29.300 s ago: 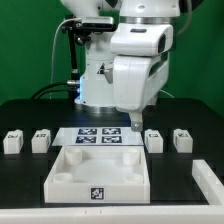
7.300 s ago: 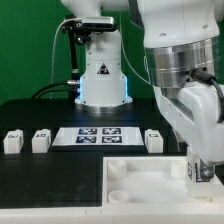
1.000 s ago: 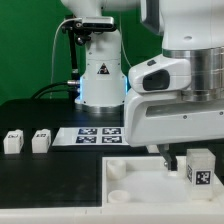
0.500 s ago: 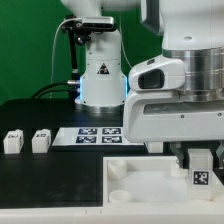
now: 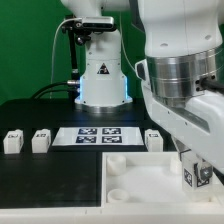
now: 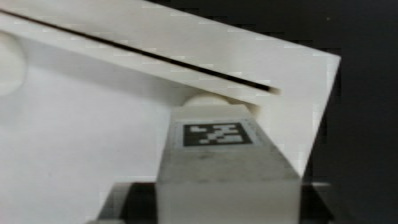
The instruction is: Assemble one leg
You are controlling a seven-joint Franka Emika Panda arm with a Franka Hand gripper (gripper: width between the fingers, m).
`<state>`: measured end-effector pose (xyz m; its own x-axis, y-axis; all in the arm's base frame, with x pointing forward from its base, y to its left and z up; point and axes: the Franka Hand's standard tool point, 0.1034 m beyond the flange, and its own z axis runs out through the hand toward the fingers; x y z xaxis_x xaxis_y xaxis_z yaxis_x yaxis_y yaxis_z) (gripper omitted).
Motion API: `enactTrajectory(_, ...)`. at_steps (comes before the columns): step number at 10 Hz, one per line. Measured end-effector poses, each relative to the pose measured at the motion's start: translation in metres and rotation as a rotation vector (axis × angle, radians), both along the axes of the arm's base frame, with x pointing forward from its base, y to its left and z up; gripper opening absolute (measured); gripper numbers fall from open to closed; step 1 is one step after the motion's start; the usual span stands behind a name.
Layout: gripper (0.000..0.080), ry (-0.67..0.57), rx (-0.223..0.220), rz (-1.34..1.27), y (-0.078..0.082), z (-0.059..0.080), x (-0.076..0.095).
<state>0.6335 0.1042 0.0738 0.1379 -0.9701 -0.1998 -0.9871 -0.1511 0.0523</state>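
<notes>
Leg [image 6: 217, 150] sits clamped between my gripper [image 5: 200, 172] fingers, tagged face toward the wrist camera, its long axis running straight out from the fingers; its far end meets the white tray [image 5: 140, 172] at a corner near the rim, at the exterior view's right; whether it is seated in a socket I cannot tell; I judge the next move is to twist the leg about that axis, with only this arm in play.

1. One leg [image 5: 194, 176], a small white block-shaped post with a black-and-white square tag [image 6: 219, 134] on its face, is standing upright at the exterior view's right.
2. Three matching legs [image 5: 12, 141] [image 5: 41, 140] [image 5: 153, 139] are lying on the dark table in a row, well apart.
</notes>
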Motion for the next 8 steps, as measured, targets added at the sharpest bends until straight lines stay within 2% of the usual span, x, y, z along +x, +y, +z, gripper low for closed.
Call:
enactTrajectory(2,0.0291,0.045,-0.019,-0.239,0.0013,0.0015,-0.0008)
enactTrajectory(5,0.0291,0.091,-0.04,-0.466,0.005,0.0002,-0.0023)
enactTrajectory(7,0.0292,0.115,-0.065,-0.497,0.0077,0.0002,-0.0066)
enactTrajectory(8,0.0292,0.111,-0.063,-0.492,0.0073,0.0002,-0.0061)
